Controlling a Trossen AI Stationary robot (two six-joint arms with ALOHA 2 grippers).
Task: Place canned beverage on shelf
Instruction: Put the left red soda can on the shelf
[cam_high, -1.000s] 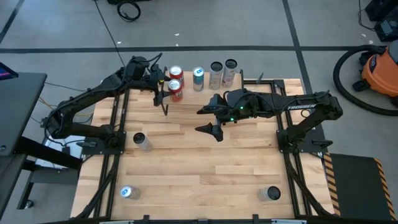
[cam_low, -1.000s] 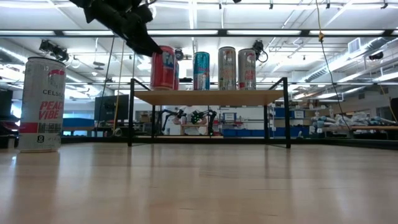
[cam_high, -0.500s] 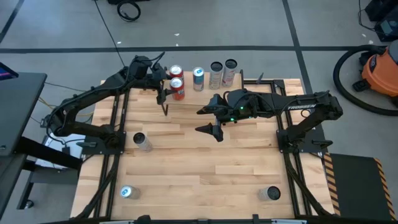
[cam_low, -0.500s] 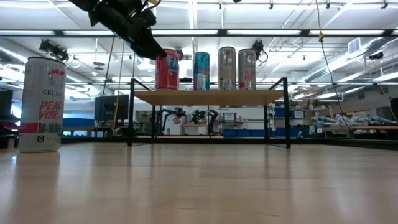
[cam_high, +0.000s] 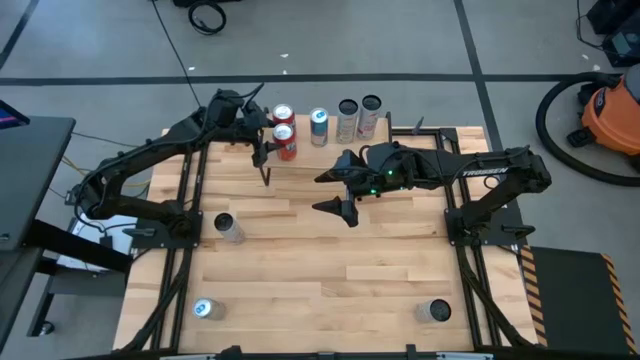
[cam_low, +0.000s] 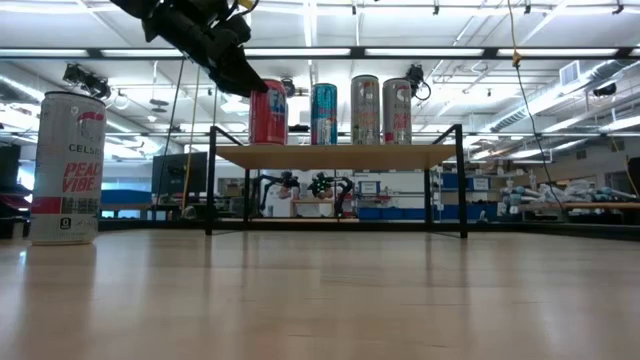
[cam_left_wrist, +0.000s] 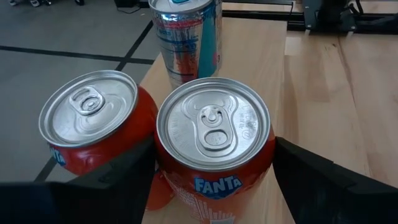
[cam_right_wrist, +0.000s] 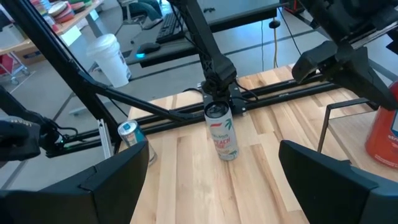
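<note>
L gripper (cam_left_wrist: 214, 180) grasps Fanta can (cam_left_wrist: 214, 134) btwn jaws on shelf (cam_low: 335, 156); R gripper (cam_high: 333, 190) jaws released, mid-table.

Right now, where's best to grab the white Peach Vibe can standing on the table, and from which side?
Grip the Peach Vibe can across its mid-body, pinching opposite sides, coming level from the table's centre. It stands upright, tall and slim, with bare board there; the left arm's base frame sits close on the other side.
</note>
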